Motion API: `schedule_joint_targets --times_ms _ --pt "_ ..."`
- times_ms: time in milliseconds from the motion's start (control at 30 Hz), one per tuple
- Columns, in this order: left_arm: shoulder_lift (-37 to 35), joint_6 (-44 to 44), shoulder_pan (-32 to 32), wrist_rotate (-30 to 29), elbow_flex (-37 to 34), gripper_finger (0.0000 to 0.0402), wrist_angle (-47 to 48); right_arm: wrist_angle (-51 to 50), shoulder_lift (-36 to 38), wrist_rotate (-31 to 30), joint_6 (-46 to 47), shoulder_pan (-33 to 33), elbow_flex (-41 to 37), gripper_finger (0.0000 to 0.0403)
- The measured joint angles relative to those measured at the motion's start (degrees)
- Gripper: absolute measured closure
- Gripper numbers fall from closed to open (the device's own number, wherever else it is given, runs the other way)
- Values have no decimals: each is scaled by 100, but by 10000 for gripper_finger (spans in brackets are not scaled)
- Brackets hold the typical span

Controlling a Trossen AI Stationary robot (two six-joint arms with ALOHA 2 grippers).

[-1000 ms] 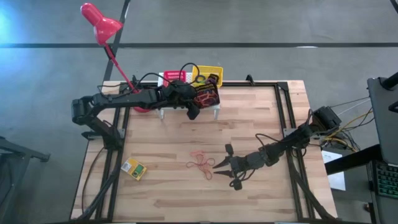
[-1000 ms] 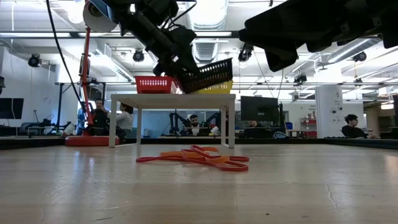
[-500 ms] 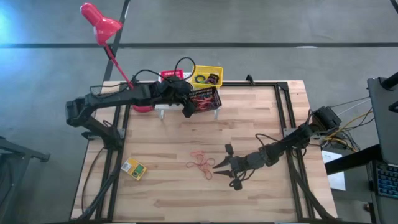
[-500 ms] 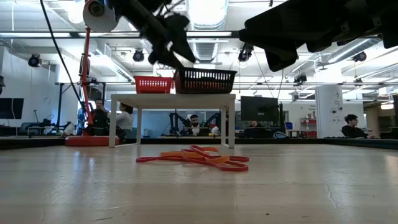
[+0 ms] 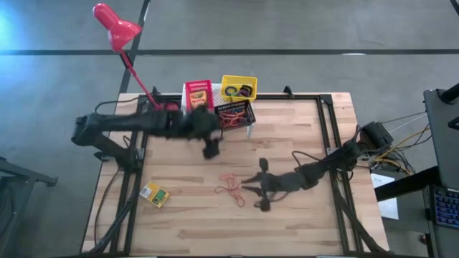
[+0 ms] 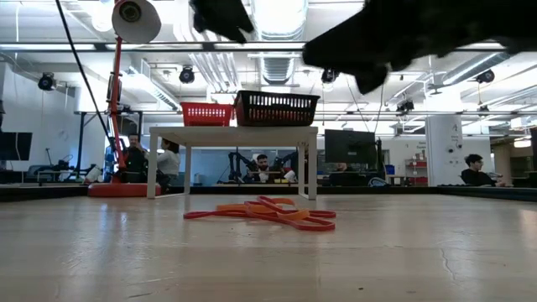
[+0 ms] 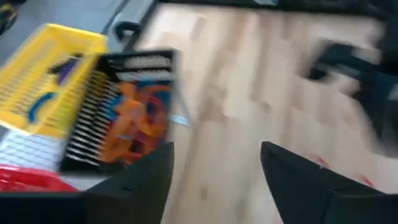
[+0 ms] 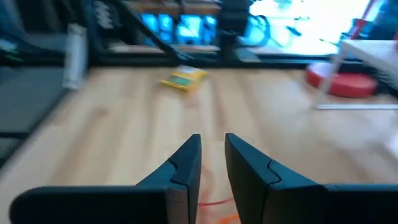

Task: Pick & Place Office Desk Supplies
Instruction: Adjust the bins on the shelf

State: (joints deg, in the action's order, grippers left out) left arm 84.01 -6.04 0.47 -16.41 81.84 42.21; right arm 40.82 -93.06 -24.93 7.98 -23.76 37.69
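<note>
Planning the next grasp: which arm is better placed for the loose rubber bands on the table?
Right. The right gripper sits beside the rubber bands, aimed at them, jaws nearly closed and empty. The left gripper is up near the black basket, farther away.

left pincer (image 5: pixel 209 149) gapes empty; right pincer (image 5: pixel 247 190) nearly closed, empty.

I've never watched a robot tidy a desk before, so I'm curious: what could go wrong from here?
1. The rubber bands lie in a tangled heap. The right pincer, fingers nearly together beside them, may lift several or none.
2. The black basket sits at the front edge of the white rack; the left pincer, open nearby, could knock it.
3. The yellow-and-green box lies near the table's left edge and might be pushed off.
</note>
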Motion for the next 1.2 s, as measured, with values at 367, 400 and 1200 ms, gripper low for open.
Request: schedule_joint_targets --times_ms 367,400,1200 --pt "4 -2415 -3166 -2052 -974 211 55 -3599 -7 10 -573 1601 2014 390" --pt "4 -2622 -3381 -2231 -1116 212 -48 -3717 -7 157 -660 1740 2121 392" --pt "9 -3493 -4192 -2994 -2223 213 -1073 -3851 -17 999 -685 3401 2407 394"
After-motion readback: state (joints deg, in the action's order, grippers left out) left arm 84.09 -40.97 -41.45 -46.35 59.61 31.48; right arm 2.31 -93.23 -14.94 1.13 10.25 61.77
